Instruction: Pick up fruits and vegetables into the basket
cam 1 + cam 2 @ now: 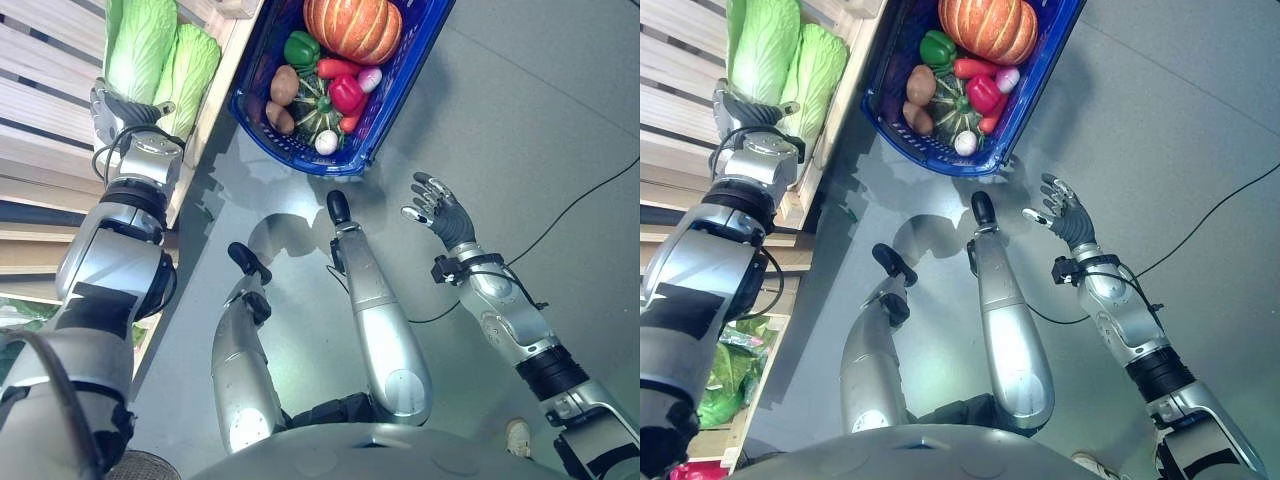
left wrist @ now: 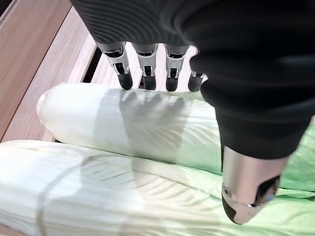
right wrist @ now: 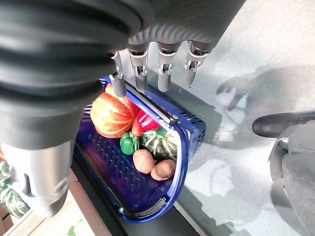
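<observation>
the left robot hand (image 2: 162, 73) hovers open over a cabbage (image 2: 128, 123) on the shelf (image 1: 40, 90). next it must close on it, then carry it toward the basket (image 1: 400, 90) at 3 o'clock. the right robot hand (image 1: 435, 205) hangs open.

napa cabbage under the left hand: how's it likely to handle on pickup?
The cabbage looks long and rounded, so it may roll against its neighbour. Its leafy surface probably gives under the fingers, and its length may make it tip from an off-centre hold. The left hand hangs open above it.

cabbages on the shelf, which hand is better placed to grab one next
Left. The left hand hangs right over the cabbages, fingers straight. The right hand is open over the floor, beside the basket.
</observation>
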{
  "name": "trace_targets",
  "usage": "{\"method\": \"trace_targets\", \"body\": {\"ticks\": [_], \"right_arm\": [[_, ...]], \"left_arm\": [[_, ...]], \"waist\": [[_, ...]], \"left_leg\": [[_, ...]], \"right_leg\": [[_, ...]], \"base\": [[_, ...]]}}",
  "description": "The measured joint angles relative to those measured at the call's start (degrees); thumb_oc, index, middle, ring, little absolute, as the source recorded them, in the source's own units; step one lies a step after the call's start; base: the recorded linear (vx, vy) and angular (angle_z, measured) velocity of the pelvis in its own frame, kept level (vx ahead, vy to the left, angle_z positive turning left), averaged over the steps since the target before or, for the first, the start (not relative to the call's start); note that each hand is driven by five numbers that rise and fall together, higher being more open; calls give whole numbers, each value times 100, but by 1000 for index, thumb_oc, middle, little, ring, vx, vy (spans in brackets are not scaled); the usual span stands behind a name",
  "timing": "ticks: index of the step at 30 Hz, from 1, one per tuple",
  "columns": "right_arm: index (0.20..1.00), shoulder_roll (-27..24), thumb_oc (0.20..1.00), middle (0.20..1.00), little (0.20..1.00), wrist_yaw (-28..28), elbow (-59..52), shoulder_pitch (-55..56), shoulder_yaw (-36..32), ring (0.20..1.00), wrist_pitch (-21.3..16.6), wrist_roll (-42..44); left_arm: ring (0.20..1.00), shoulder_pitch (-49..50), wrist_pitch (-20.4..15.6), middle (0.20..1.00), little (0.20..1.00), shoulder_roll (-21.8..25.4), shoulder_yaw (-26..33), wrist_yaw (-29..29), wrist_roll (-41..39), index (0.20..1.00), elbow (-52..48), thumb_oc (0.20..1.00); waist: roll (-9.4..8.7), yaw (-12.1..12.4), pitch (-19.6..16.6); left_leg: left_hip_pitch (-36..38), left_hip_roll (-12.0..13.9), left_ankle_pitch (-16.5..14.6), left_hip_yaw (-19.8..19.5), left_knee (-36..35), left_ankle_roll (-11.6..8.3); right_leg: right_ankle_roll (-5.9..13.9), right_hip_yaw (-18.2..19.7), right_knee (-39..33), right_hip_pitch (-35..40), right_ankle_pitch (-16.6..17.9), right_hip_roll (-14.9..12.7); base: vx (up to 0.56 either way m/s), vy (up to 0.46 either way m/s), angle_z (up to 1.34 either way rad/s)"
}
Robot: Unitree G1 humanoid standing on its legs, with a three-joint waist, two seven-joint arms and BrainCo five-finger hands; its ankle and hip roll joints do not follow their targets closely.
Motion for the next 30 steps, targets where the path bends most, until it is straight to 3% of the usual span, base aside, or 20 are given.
{"method": "trace_targets", "body": {"ticks": [17, 30], "right_arm": [[1000, -2, 1000, 1000, 1000, -2, 168, -255, -1, 1000, 96, 180], [1000, -43, 1000, 1000, 1000, 26, 163, -296, -40, 1000, 214, 244]], "left_arm": [[1000, -447, 467, 1000, 1000, 358, -259, -76, -187, 1000, 371, 1000], [1000, -634, 649, 1000, 1000, 846, -366, -1541, -502, 1000, 458, 1000]], "waist": [[0, -13, 0], [16, 18, -13]], "left_leg": [[-354, 88, -14, 56, 82, -27], [-503, 61, 36, 58, 80, -63]], "right_leg": [[-23, 53, 108, -440, 14, 71], [-28, 127, 213, -687, 14, 77]], "base": [[0, -1, -2], [1, 28, -1]]}}
